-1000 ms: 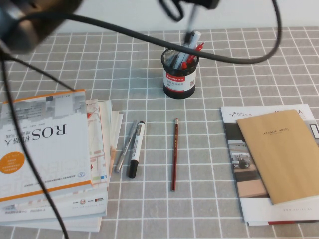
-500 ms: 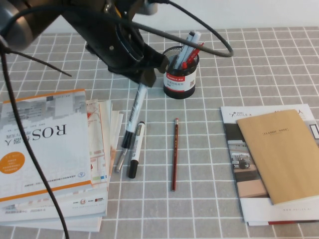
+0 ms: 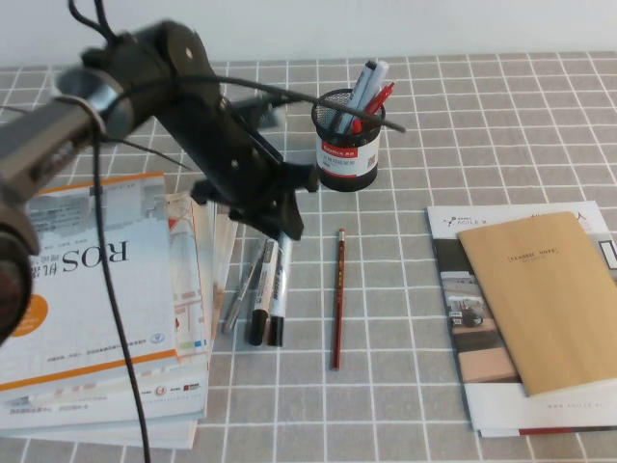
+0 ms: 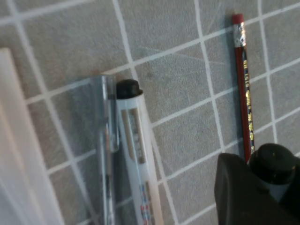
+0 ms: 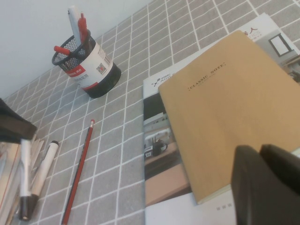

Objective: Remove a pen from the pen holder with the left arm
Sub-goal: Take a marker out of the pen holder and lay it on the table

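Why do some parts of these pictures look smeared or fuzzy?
High view: the left arm smears near its elbow; the left gripper, holding a pen down by the marker, is sharper. Left wrist view: that gripper is a dark, unfocused mass. Right wrist view: the right gripper, near the notebook, is fuzzy; the notebook is crisp.

The pen holder (image 3: 347,147) is metal mesh, the pen (image 3: 281,285) glossy plastic, the notebook (image 3: 545,299) matt paper.

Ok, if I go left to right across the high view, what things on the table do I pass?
Book stack → silver pen → black-capped marker → pen in the left claw → red pencil → brown notebook; the right claw is near it, outside this view.
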